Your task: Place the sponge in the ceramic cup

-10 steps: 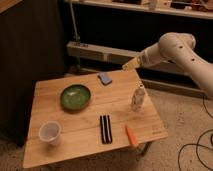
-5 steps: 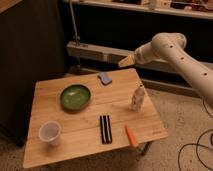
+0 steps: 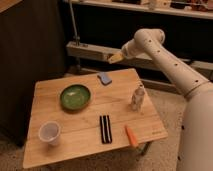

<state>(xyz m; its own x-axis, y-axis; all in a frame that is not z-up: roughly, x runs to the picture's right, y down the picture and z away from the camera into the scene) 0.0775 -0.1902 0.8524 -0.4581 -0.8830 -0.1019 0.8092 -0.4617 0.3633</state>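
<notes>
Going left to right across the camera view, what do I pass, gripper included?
Pale whitish handleless ceramic cup → round green bowl → flat blue-lavender sponge → gripper, in the air high above the wooden table → slim white bottle.

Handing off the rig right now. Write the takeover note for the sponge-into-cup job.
Gripper: jaws open, empty, in the air high above the table, near the sponge but not touching it.
Sponge: flat on the table near its far edge.
Cup: upright near the front left corner, looks empty.
Done: nothing yet.
Left: grasp the sponge, carry it to the cup, drop it in.
</notes>
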